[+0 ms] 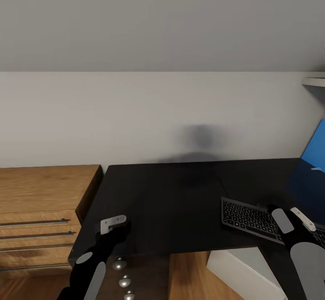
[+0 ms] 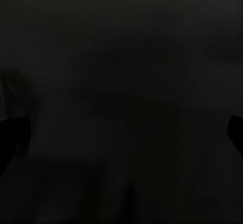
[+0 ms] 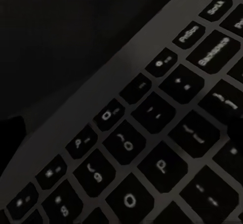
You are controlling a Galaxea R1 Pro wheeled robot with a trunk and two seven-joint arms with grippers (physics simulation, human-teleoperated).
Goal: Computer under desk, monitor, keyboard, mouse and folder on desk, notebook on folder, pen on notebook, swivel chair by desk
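In the head view the black desk [image 1: 176,205] stood against a pale wall [image 1: 135,115], and a light wooden drawer unit [image 1: 40,210] with metal handles stood just beside its left end. The keyboard [image 1: 250,219] lay on the desk near the right side of the picture, close to the front edge. Behind it, at the right border, a bright blue surface [image 1: 316,149] leaned over the desk; it was cut by the frame, so I could not say what it was. Under the front edge of the desk a pale grey box [image 1: 246,270] showed on the wooden floor [image 1: 187,275]. A soft dark shadow lay on the wall above the middle of the desk.

The left gripper [image 1: 113,224] was over the left front part of the desk, near the edge. Its pale tip showed, but I could not tell whether its fingers were apart or together. The left wrist view was almost all dark, and nothing clear could be read there.

The right gripper [image 1: 293,216] was over the right end of the keyboard, very near to it or touching it. The right wrist view showed the keys [image 3: 152,148] of the keyboard from close, with pale letters. The state of its fingers could not be told either.
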